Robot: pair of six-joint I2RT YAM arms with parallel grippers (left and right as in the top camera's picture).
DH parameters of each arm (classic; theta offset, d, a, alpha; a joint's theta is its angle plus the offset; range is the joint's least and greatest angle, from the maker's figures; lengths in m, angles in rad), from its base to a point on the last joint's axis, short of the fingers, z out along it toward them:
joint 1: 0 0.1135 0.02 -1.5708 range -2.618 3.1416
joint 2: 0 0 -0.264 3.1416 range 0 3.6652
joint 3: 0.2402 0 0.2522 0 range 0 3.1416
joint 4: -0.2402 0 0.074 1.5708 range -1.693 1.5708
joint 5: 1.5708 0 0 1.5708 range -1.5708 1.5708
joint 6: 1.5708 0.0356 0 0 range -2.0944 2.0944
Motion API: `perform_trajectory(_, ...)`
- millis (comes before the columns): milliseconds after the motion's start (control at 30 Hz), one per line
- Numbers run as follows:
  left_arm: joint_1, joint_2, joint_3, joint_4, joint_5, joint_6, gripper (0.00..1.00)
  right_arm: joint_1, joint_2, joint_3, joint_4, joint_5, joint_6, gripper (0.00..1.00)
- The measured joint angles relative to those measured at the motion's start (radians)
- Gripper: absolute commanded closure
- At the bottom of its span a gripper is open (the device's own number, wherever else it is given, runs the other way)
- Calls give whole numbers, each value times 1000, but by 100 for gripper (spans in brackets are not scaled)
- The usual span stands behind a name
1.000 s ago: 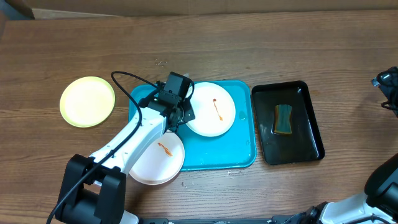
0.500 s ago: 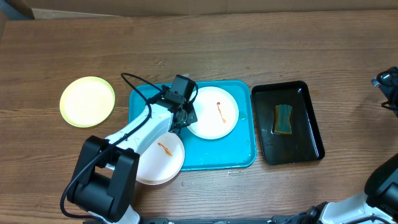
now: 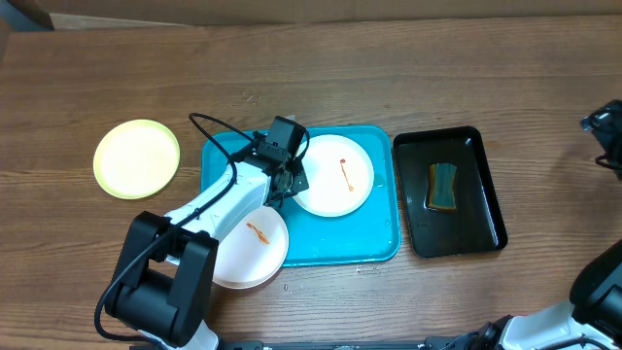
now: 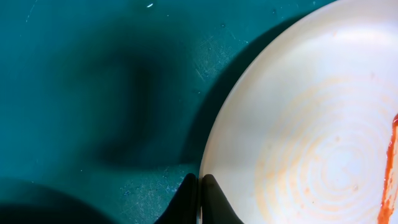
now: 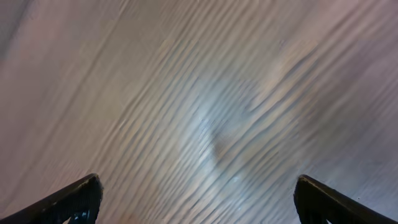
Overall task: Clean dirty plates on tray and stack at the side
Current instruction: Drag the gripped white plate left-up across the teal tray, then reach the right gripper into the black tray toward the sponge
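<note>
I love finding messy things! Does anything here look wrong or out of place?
Yes. The front white plate hangs over the blue tray's front edge, partly above the table. It and the other white plate carry orange-red smears.

Right tool spread wide above blurred wooden table.

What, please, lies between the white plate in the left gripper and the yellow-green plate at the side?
Only the turquoise tray's low rim; the other smeared plate sits clear of the gripped white plate's path.
</note>
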Motion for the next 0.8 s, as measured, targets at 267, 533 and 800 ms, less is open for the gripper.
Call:
perform_trajectory(267, 0, 0, 0, 3, 0, 8, 96, 1, 0, 1, -238, -314, 2, 81)
perform_trajectory(533, 0, 0, 0, 4, 0, 8, 96, 8, 0, -22, -437, -222, 40, 96)
perform_trajectory(800, 0, 0, 0, 4, 0, 8, 96, 123, 5, -237, -282, -159, 51, 96)
